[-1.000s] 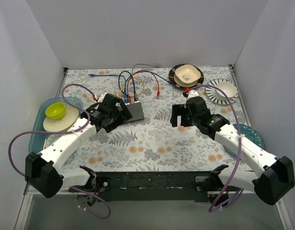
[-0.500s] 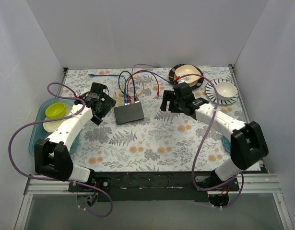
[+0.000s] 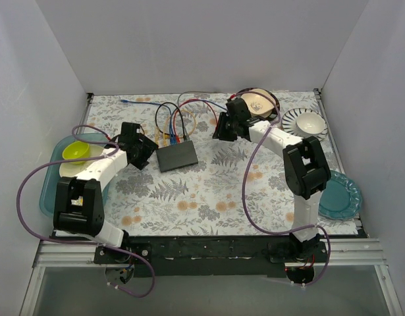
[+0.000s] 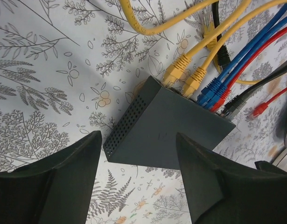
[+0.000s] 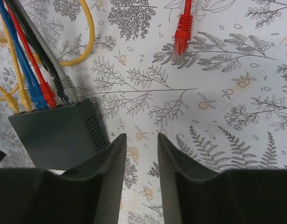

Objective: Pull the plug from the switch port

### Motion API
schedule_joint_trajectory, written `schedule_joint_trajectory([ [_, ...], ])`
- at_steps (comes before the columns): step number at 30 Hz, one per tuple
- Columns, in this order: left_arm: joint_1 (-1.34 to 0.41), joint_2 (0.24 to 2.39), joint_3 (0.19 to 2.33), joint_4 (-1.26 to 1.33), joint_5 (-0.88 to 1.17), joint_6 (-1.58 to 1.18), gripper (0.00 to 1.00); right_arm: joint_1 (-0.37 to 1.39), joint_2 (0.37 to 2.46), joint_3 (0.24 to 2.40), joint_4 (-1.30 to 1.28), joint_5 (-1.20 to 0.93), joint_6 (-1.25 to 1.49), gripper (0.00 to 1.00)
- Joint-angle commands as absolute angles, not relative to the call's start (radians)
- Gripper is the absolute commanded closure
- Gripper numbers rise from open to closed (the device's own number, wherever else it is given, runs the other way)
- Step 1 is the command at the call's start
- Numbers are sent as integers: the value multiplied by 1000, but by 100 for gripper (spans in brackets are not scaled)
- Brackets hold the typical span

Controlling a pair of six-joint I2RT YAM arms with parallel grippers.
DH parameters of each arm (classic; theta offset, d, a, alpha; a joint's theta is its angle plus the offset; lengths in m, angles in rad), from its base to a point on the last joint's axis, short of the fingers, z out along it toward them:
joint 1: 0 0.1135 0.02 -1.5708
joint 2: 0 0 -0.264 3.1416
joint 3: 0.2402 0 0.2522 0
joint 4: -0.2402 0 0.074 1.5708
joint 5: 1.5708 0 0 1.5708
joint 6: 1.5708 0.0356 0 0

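The dark-grey switch [image 3: 176, 156] lies flat on the floral tablecloth, also seen in the left wrist view [image 4: 166, 135] and the right wrist view [image 5: 54, 135]. Several plugs sit in its far edge: two yellow [image 4: 178, 70], two blue [image 4: 208, 93], a red [image 4: 221, 100] and a black [image 4: 234, 105]. A loose red plug [image 5: 181, 39] lies on the cloth to the right. My left gripper [image 3: 137, 146] hovers just left of the switch, open and empty [image 4: 138, 135]. My right gripper [image 3: 228, 125] hangs behind and right of it, jaws narrowly apart and empty [image 5: 141, 136].
A teal tray [image 3: 51, 187] with a lime bowl [image 3: 75, 151] on a plate stands at the left. At the back right are a cream bowl on a brown plate [image 3: 258, 102] and a striped plate with a white bowl [image 3: 306, 123]. A teal plate [image 3: 338, 195] lies right. Cables loop behind the switch.
The right arm has reached farther across the table. The left gripper came off the switch's left end; the right moved back-left towards the cables. Both pairs of jaws have narrowed.
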State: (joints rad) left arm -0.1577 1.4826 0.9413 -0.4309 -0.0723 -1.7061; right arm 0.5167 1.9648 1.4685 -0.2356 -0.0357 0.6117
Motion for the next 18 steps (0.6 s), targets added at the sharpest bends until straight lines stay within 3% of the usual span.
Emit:
schedule_joint_trajectory([
  [1,-155,1508,925,-336,-2,-1683,38,520,2018,1528,-235,-135,643,62],
  [5,-156,1538,920,-347,-2,-1675,39,535,2071,1554,-236,-175,646,64],
  [6,-155,1542,919,-356,-5,-1672,39,546,2080,1557,-230,-179,646,69],
  [18,-158,1635,896,-336,54,-1580,40,632,2237,1660,-227,-236,608,72],
])
